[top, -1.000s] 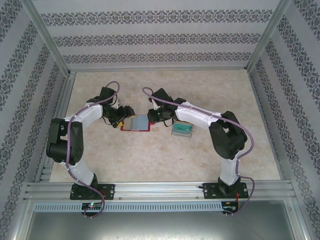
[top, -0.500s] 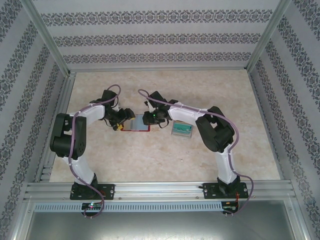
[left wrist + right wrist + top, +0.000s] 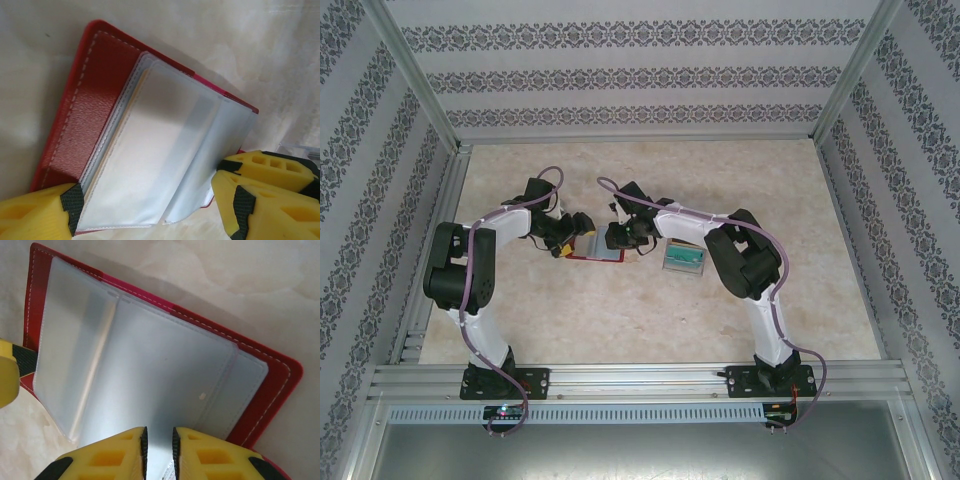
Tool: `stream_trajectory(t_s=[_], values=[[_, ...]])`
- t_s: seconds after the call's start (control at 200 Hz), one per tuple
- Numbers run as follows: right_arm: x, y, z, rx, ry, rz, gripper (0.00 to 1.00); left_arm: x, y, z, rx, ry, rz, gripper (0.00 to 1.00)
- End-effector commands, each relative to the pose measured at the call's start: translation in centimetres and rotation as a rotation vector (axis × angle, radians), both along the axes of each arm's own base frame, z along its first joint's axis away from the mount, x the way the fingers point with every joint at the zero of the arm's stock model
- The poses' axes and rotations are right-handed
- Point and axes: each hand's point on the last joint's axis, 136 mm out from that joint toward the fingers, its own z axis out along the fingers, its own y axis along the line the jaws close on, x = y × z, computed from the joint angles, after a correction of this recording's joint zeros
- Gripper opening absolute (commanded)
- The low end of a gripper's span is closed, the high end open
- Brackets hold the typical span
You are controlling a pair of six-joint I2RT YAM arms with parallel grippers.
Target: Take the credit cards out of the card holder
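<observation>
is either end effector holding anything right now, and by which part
The right end effector is part open, gripping nothing, over the clear inner pocket of the wallet. The left end effector is open, gripping nothing.

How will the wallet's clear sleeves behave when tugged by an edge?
Probably floppy: the sleeves bow and fan apart. Likely slippery, given their glossy sheen. The wallet looks thin and light, so it may slide on the smooth table unless held down.
</observation>
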Motion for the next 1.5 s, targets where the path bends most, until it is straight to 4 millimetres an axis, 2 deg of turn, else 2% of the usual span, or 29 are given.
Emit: stream_trajectory(t_s=[0.0, 0.485, 0.68, 0.784, 0.944, 1.179, 1.499], values=[[-0.6, -0.2, -1.9, -0.019, 0.060, -0.011, 0.25, 0.1, -1.3, 0.1, -0.044, -0.033, -0.057, 0.83], [-0.8, -0.6, -2.2, -0.030, 0.071, -0.022, 0.25, -0.4, -3.3, 3.1, -0.152, -0.129, -0.119, 0.89], [-0.7, -0.7, -2.0, -0.024, 0.066, -0.030, 0.25, -0.6, -3.2, 3.8, -0.152, -0.142, -0.119, 0.89], [-0.3, -0.9, -1.2, -0.013, 0.051, -0.044, 0.25, -0.7, -3.1, 3.8, -0.143, -0.143, -0.117, 0.93], [1.0, -2.4, 1.5, 0.007, -0.017, -0.100, 0.29, -0.4, -3.4, 4.1, -0.161, -0.154, -0.116, 0.92], [1.5, -3.3, 4.5, 0.043, -0.055, -0.146, 0.30, 0.5, -5.1, 4.6, -0.190, -0.172, -0.137, 0.91], [1.6, -5.2, 5.9, 0.038, -0.094, -0.205, 0.30, 1.0, -8.1, 4.9, -0.265, -0.177, -0.159, 0.91]])
